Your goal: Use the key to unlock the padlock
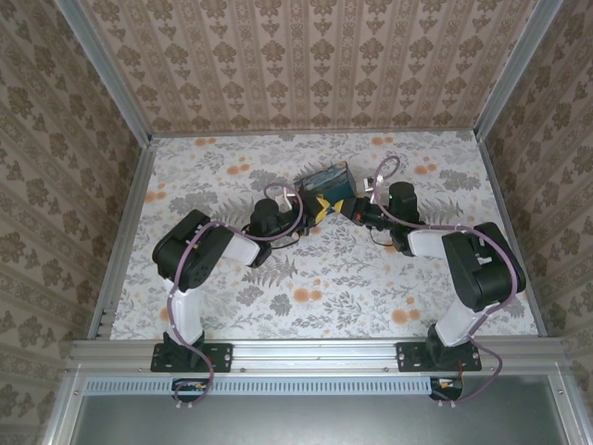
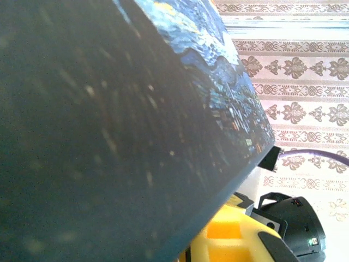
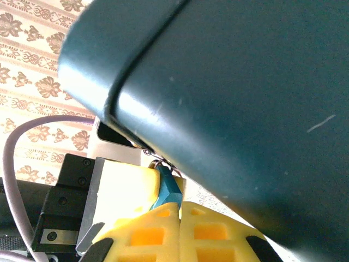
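- Box [image 3: 234,109]: smooth, hard, dark teal shell with a soft sheen.
- Padlock [image 3: 167,190]: smooth teal body, lightly glossy, with a shiny metal loop on top.
- My right fingers [image 3: 147,234]: matt yellow plastic, moulded with square recesses.
- Table [image 1: 352,278]: matt floral-printed covering.
- Rail [image 1: 315,354]: pale brushed metal.

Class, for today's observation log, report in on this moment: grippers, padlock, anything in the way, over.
Copy: left gripper shut on the padlock, which hangs at the box edge. The right gripper shut, close beside it. In the way: the box, tight over both.
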Tool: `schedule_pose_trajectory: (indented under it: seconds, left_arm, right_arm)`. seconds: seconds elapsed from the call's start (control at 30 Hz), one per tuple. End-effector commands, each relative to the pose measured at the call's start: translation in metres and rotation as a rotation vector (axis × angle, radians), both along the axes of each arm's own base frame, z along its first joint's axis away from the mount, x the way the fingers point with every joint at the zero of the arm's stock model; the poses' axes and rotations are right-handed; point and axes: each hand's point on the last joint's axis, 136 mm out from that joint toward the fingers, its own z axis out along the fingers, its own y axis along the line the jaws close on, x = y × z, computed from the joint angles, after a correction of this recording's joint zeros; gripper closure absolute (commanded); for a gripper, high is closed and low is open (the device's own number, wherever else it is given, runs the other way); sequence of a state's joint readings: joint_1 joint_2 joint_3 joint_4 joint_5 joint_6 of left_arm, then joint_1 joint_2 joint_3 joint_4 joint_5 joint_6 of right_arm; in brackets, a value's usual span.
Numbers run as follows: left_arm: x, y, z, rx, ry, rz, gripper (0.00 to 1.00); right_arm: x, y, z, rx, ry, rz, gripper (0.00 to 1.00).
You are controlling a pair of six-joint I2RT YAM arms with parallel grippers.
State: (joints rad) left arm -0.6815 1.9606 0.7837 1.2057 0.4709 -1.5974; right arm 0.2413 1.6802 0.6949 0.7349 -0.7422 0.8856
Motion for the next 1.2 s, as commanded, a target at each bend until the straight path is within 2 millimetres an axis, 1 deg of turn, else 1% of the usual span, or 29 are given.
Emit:
schedule_pose_trajectory:
  seconds: [0.0,0.13,0.23,0.3,0.37,0.47,0.53,0.57,0.6,0.63,0.73,0.77,0.87,0.9,0.97,1.07,1.1,1.17]
  left_arm:
    - [-0.049,-0.032,0.02,-0.039,-0.058,-0.231,1.0]
    - [-0.049,-0.032,0.017,-0.031,-0.054,-0.231,1.0]
    - [-0.047,-0.035,0.013,-0.026,-0.048,-0.233,1.0]
    - [-0.052,-0.037,0.012,-0.029,-0.047,-0.263,1.0]
    - [-0.053,-0.037,0.011,-0.026,-0.045,-0.266,1.0]
    - [-0.054,-0.037,0.011,-0.021,-0.047,-0.27,1.0]
    - [-0.054,-0.037,0.01,-0.012,-0.051,-0.27,1.0]
    - [-0.054,-0.037,0.008,-0.006,-0.052,-0.272,1.0]
    - [-0.054,-0.038,0.006,0.0,-0.052,-0.273,1.0]
    - [-0.053,-0.038,0.005,0.007,-0.055,-0.273,1.0]
    - [-0.051,-0.036,0.0,0.036,-0.075,-0.265,1.0]
    - [-0.05,-0.035,-0.003,0.051,-0.081,-0.263,1.0]
    - [-0.049,-0.031,-0.011,0.101,-0.104,-0.254,1.0]
    - [-0.05,-0.03,-0.014,0.118,-0.106,-0.257,1.0]
    - [-0.051,-0.028,-0.016,0.145,-0.122,-0.261,1.0]
    - [-0.053,-0.026,-0.021,0.2,-0.149,-0.275,1.0]
    - [-0.049,-0.024,-0.023,0.226,-0.158,-0.251,1.0]
    - [-0.049,-0.022,-0.022,0.244,-0.18,-0.254,1.0]
  right_arm:
    - [0.014,0.013,0.029,0.046,-0.076,0.025,1.0]
    - [0.016,0.024,0.032,0.206,0.014,0.029,1.0]
    - [0.022,0.029,0.029,0.316,0.093,0.018,1.0]
    - [0.026,0.029,0.026,0.333,0.104,0.013,1.0]
    - [0.026,0.028,0.014,0.242,0.098,-0.008,1.0]
    - [0.019,0.029,0.001,0.039,0.052,-0.005,1.0]
    - [0.014,0.028,0.0,-0.048,0.013,-0.006,1.0]
    - [0.012,0.03,-0.001,-0.055,0.023,-0.003,1.0]
    - [0.011,0.034,0.002,-0.016,0.043,0.017,1.0]
    - [0.011,0.039,0.009,0.047,0.06,0.037,1.0]
    - [0.017,0.046,0.022,0.217,0.101,0.04,1.0]
    - [0.019,0.047,0.022,0.245,0.12,0.035,1.0]
    - [0.023,0.047,0.014,0.268,0.159,0.018,1.0]
    - [0.024,0.046,0.006,0.259,0.18,0.005,1.0]
    - [0.025,0.045,-0.001,0.263,0.202,-0.011,1.0]
    - [0.028,0.045,-0.002,0.323,0.226,-0.021,1.0]
    - [0.03,0.045,-0.003,0.341,0.232,-0.026,1.0]
    - [0.032,0.045,-0.006,0.359,0.248,-0.037,1.0]
